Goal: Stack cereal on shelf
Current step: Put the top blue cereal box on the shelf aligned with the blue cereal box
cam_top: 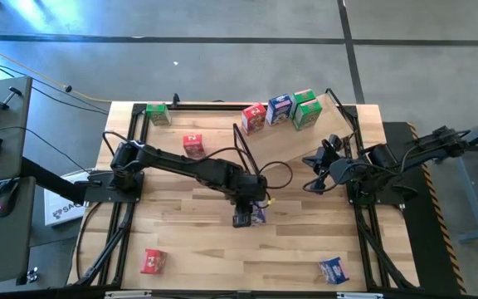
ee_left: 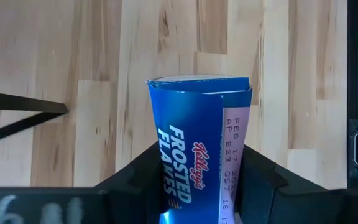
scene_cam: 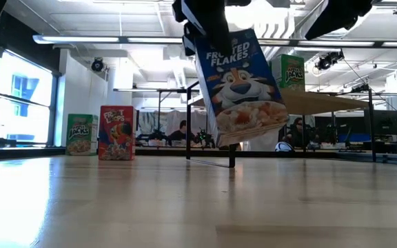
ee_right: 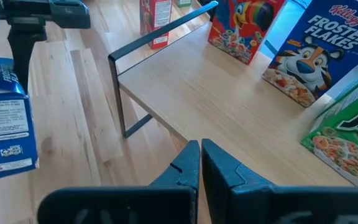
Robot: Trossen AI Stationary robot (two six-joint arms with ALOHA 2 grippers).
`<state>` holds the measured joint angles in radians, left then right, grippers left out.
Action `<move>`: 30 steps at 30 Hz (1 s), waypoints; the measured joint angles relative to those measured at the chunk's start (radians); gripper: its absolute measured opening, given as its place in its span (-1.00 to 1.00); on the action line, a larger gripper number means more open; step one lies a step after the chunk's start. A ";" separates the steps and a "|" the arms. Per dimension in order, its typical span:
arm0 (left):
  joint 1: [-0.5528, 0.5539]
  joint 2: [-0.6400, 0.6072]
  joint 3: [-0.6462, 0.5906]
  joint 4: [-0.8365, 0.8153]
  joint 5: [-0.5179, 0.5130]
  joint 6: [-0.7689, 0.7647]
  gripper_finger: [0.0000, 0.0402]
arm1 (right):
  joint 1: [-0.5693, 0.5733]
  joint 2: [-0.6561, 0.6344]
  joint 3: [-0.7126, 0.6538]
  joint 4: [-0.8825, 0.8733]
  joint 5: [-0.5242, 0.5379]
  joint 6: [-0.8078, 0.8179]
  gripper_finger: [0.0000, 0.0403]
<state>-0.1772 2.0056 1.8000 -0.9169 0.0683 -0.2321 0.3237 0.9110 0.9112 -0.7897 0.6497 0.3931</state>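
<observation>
Cereal is partly shelved: one blue box [cam_top: 258,214] hangs tilted in the left gripper [cam_top: 244,218], clear of the table [cam_top: 189,241] at its middle, as the low view shows. The fingers [ee_left: 135,180] clamp the box by its sides, label end pointing away from the wrist.

The right gripper [ee_right: 200,163] waits with its fingers pressed together and nothing between them, just off the shelf's right end, looking across the board.

On the shelf [cam_top: 285,141], at the far right of the table, four boxes already stand in a row: a red one [cam_top: 254,117], a blue one [cam_top: 280,108] and two green ones [cam_top: 306,110], one in front of the other, at the right end. The board's near part is bare, so there looks to be room for more.

Still loose on the table are a green box [cam_top: 158,114] at the far left corner, a red box [cam_top: 193,146] left of the shelf, another red box [cam_top: 153,262] at the near left, and a blue box [cam_top: 334,269] lying at the near right.

By this count about four of nine are placed, one is in transit and four wait. The carried box has yet to travel far and right to reach the board.
</observation>
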 joint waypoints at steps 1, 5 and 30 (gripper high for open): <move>0.000 0.000 0.000 0.006 0.001 0.000 -0.30 | 0.000 0.000 0.000 0.000 0.000 0.000 -1.00; -0.002 0.000 0.000 0.028 0.001 0.006 -0.19 | 0.000 0.000 0.000 0.001 -0.001 0.000 -1.00; -0.104 -0.438 -0.486 0.441 -0.062 0.025 -0.49 | 0.000 0.034 0.000 0.099 -0.115 -0.013 -0.52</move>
<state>-0.2811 1.5677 1.3139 -0.4760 0.0066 -0.2075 0.3237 0.9452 0.9115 -0.6906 0.5344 0.3805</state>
